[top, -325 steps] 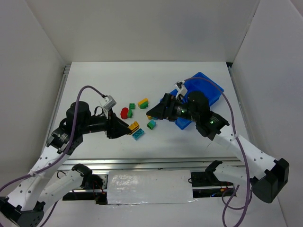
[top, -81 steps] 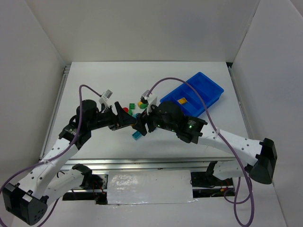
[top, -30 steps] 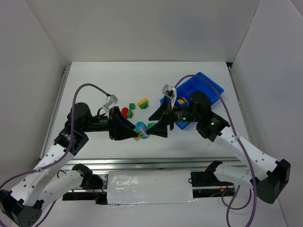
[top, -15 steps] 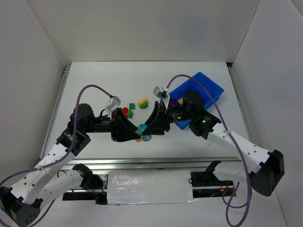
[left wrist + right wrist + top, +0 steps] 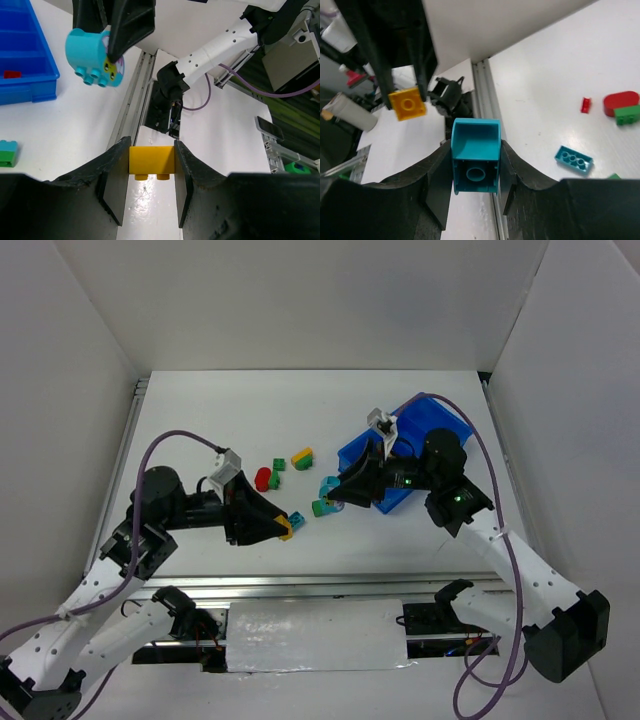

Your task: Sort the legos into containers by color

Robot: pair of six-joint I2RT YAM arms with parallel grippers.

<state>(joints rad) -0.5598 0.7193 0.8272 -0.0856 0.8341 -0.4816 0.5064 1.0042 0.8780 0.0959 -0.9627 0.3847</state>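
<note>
Left pincer (image 5: 151,170) clamps a yellow brick (image 5: 152,160), right pincer (image 5: 476,167) a teal brick (image 5: 475,157). Only the left wrist view reveals a red piece (image 5: 11,74) inside the blue tray (image 5: 22,91).

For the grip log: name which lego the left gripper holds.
The yellow brick, clamped in the left gripper; the right gripper holds a teal brick instead.

Robotics lab, white-walled test booth (image 5: 300,300), alu frame rail (image 5: 320,586), purple cabling (image 5: 180,433).
</note>
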